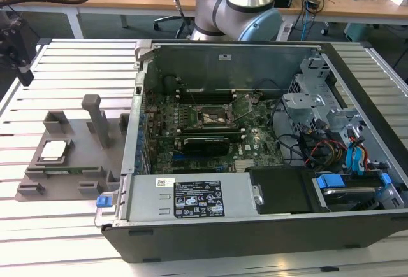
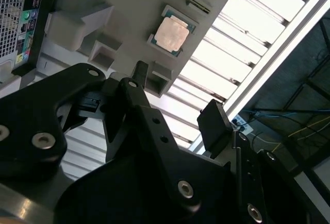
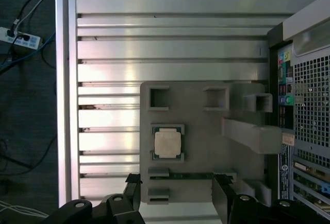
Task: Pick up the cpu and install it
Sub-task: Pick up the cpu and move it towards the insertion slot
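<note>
The cpu (image 3: 167, 143) is a small square chip with a pale silver top, lying flat in a recess of a grey holder plate (image 3: 206, 136). It also shows in the second wrist view as the cpu (image 2: 172, 33) and in the exterior view as the cpu (image 1: 52, 150), left of the open computer case (image 1: 255, 54). My gripper (image 3: 178, 190) hangs high above the holder, open, with nothing between its black fingers (image 2: 138, 77). It is well apart from the chip. The dark socket frame (image 1: 213, 116) sits on the motherboard inside the case.
The holder plate (image 1: 70, 162) carries upright grey posts (image 1: 97, 119) and empty pockets. The case holds a black card (image 1: 205, 142), a power supply (image 1: 191, 198) and drive bays (image 1: 347, 162) with blue tabs. The slatted metal table (image 3: 170, 44) ends at a rail (image 3: 62, 80).
</note>
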`<state>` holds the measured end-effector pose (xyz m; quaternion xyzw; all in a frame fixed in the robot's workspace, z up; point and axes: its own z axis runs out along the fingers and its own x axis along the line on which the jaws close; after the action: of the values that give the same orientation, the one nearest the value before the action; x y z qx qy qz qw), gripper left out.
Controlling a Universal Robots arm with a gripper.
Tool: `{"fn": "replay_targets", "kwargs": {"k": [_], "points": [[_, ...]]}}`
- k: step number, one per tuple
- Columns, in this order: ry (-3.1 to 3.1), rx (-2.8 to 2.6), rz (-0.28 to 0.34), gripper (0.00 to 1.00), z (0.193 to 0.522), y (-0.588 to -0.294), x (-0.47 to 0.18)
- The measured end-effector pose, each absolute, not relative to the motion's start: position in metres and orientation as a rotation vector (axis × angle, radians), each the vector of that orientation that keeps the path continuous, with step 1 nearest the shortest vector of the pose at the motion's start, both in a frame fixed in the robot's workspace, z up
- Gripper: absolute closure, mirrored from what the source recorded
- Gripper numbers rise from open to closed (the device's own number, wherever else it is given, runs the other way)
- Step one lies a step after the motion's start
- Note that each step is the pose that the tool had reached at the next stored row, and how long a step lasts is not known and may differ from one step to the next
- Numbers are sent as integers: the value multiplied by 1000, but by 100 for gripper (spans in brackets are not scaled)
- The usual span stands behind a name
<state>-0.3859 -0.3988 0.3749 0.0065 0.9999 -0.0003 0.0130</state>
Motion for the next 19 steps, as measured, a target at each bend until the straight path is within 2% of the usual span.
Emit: {"fn": "replay_targets", "kwargs": {"k": [19], "points": [[3116,20,-1,34,364,-399,-386]]}}
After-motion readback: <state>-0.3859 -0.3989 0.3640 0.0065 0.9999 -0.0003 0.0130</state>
